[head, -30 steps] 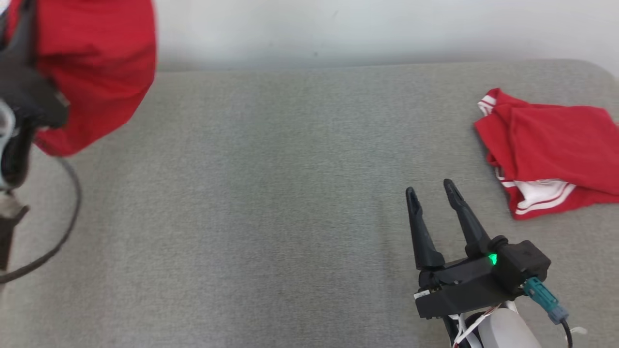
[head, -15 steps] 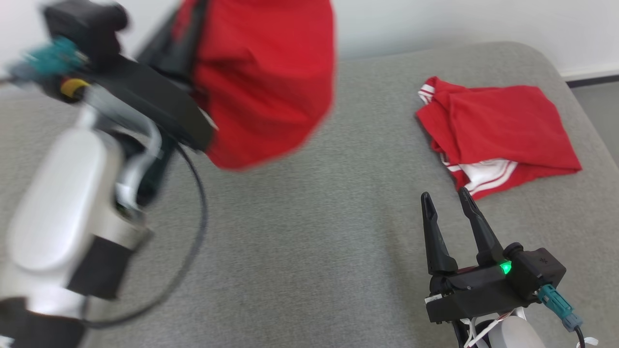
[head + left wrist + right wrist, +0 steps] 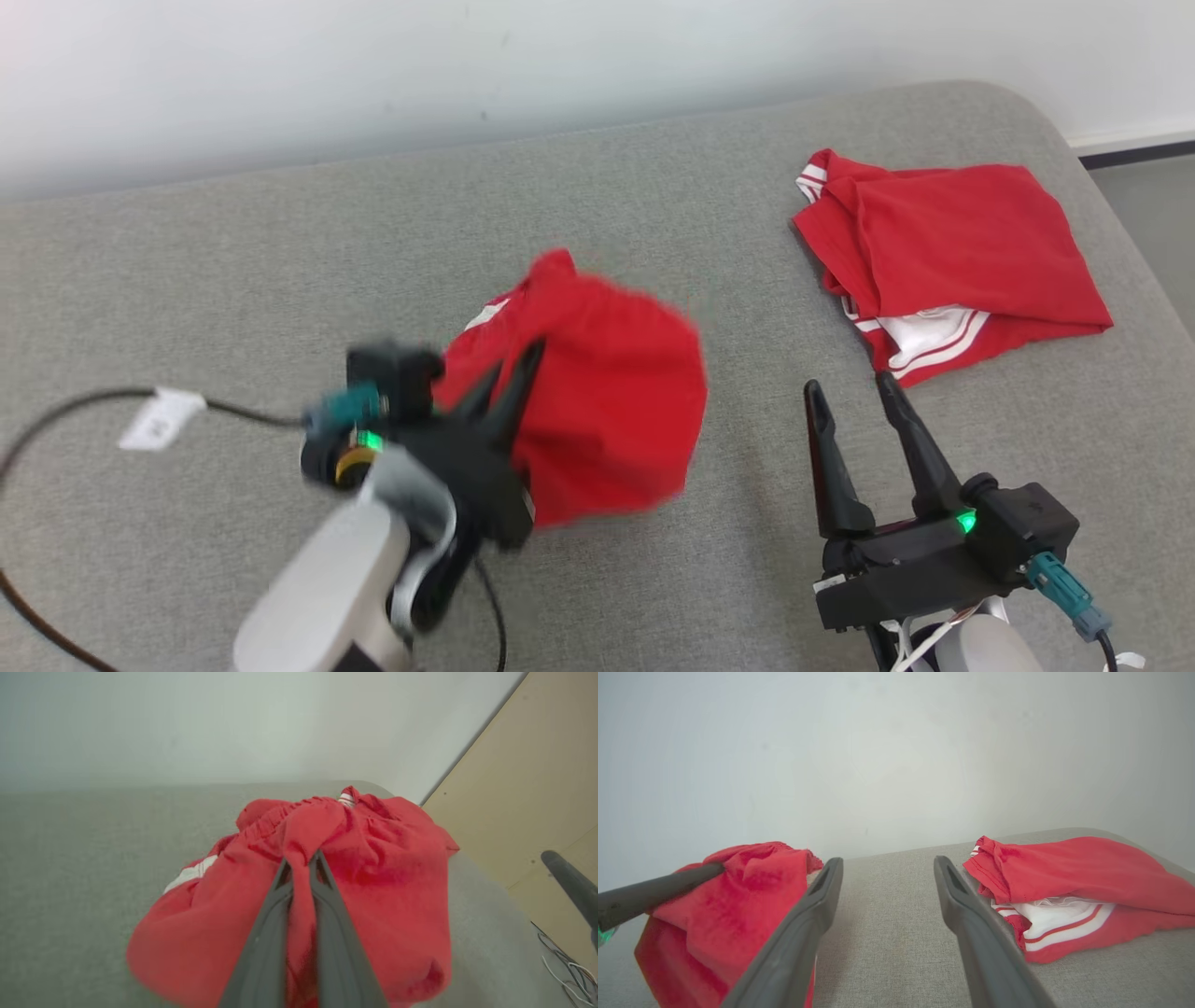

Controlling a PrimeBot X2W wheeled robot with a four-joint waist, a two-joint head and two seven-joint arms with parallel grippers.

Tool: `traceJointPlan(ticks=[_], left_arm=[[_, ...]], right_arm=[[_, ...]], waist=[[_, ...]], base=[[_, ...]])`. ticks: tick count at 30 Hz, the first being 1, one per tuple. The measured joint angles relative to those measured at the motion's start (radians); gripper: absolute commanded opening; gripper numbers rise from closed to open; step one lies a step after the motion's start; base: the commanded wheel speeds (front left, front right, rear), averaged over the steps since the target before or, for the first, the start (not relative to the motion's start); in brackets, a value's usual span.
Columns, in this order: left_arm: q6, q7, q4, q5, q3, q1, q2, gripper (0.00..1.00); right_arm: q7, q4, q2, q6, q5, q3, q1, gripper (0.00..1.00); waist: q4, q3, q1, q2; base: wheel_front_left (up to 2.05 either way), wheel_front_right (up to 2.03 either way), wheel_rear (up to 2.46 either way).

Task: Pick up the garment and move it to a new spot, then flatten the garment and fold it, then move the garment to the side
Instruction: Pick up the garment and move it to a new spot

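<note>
The left gripper (image 3: pixel 512 370) is clenched on a red garment (image 3: pixel 607 420), its two dark fingers pinched together with a fold of cloth caught between them, as the left wrist view shows close up (image 3: pixel 301 861). The red garment (image 3: pixel 373 882) hangs from that grip as a loose bunch above the middle of the grey upholstered surface (image 3: pixel 233 271); a gathered elastic edge sits near its top and a white stripe (image 3: pixel 191 877) shows on one side. Its outline is blurred in the head view, and whether its lower edge touches the upholstery cannot be told. The right gripper (image 3: pixel 848 385) is released and empty, its fingers spread apart and pointing away from the robot, low over the surface near the right front. From the right wrist view (image 3: pixel 887 862), the bunch lies to the left of the open fingers, with a finger of the left gripper (image 3: pixel 658 893) pressed into it. A second red garment (image 3: pixel 943 252) with white stripes lies loosely folded on the far right part of the surface, just beyond the right gripper's fingertips and well apart from the held one. A black cable (image 3: pixel 65 406) with a white tag (image 3: pixel 161 417) trails across the surface at the left. A white wall (image 3: pixel 560 56) stands behind.
</note>
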State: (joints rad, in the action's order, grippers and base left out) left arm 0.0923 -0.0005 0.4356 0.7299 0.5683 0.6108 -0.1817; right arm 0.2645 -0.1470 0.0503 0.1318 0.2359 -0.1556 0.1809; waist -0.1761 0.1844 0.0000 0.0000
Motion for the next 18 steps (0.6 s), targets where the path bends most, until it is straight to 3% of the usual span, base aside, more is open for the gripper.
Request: traceJointPlan(ticks=[4, 5, 6, 7, 13, 18], left_arm=[[0.006, -0.028, 0.105, -0.001, 0.021, -0.044, 0.001, 0.00], [0.006, -0.040, 0.128, -0.007, 0.027, -0.051, -0.001, 0.32], [0.006, -0.053, 0.151, -0.019, 0.034, -0.055, -0.006, 0.86], [0.006, -0.063, 0.171, -0.029, 0.039, -0.055, -0.007, 1.00], [0.012, -0.127, 0.199, -0.049, 0.045, -0.041, -0.001, 1.00], [0.004, -0.146, 0.143, -0.073, 0.059, -0.007, -0.001, 1.00]], right_arm=[[0.000, -0.005, 0.000, 0.000, -0.003, -0.009, 0.000, 1.00], [0.000, -0.006, 0.000, 0.000, -0.003, -0.010, 0.000, 1.00], [0.000, -0.007, 0.000, 0.000, -0.004, -0.010, -0.001, 1.00], [0.000, -0.008, 0.000, 0.000, -0.005, -0.009, -0.002, 1.00], [0.000, -0.014, 0.000, 0.000, -0.009, 0.001, -0.024, 1.00], [0.000, -0.019, 0.000, 0.000, -0.007, -0.004, -0.042, 1.00]], waist=[[0.010, -0.008, 0.0000, 0.0000], [0.013, -0.011, 0.0000, 0.0000], [0.016, -0.014, 0.0000, 0.0000], [0.019, -0.017, 0.0000, 0.0000], [0.042, -0.039, 0.0000, 0.0000], [0.055, -0.064, 0.0000, 0.0000]], base=[[0.00, 0.00, 0.00], [0.00, 0.00, 0.00], [0.00, 0.00, 0.00], [0.00, 0.00, 0.00], [0.00, 0.00, 0.00], [0.00, 0.00, 0.00]])
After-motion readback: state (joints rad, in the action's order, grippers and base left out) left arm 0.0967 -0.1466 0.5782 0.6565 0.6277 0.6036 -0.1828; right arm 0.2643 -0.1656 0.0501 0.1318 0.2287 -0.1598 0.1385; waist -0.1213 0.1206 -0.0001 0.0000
